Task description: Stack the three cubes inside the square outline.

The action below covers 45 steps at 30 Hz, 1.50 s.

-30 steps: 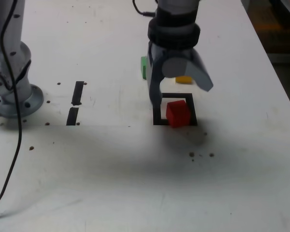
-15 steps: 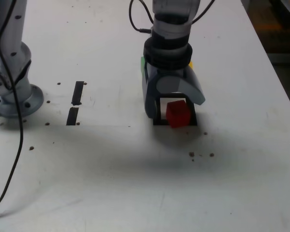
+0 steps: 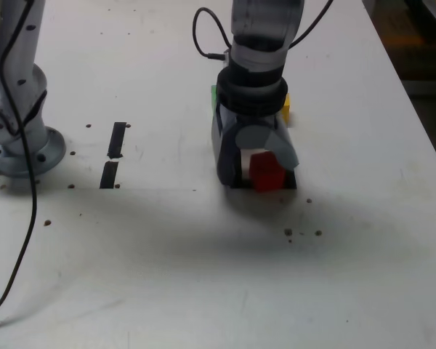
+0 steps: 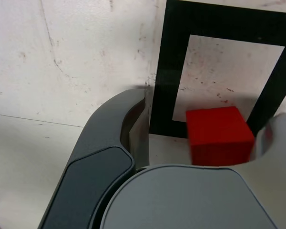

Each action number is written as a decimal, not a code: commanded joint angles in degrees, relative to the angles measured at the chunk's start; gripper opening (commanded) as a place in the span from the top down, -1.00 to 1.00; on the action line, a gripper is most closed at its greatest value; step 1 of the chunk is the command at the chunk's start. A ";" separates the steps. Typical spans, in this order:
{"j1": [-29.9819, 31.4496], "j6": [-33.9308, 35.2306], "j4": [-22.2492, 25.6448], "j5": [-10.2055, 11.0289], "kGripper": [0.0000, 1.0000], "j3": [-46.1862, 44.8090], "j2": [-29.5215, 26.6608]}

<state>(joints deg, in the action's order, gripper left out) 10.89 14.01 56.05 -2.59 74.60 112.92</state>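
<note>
Down low over the square outline (image 3: 236, 178), gripper (image 3: 258, 167) jaws spread either side of the red cube (image 3: 266, 172) sitting on the outline's near edge, probably lined up to nudge or grasp it; yellow cube (image 3: 285, 109) and green cube (image 3: 214, 96) waiting behind.

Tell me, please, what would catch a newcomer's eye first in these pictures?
The bright red cube stands out first: it sits on the near edge of the black square outline, not centred in it. The gripper is lowered around the cube, one jaw on either side; in the wrist view a gap shows beside one jaw. Behind the arm, a yellow cube and a green cube peek out on the white table.
</note>
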 commanded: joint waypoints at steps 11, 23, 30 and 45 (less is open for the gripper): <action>0.60 0.75 -3.61 2.52 0.31 0.08 0.13; 0.88 1.28 1.93 7.05 0.57 3.48 -2.38; 0.88 -0.21 6.38 8.37 0.57 6.16 -3.51; 0.11 -2.34 3.46 6.83 0.57 5.33 -1.73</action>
<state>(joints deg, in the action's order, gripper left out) 11.35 11.78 59.80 4.32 80.17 111.21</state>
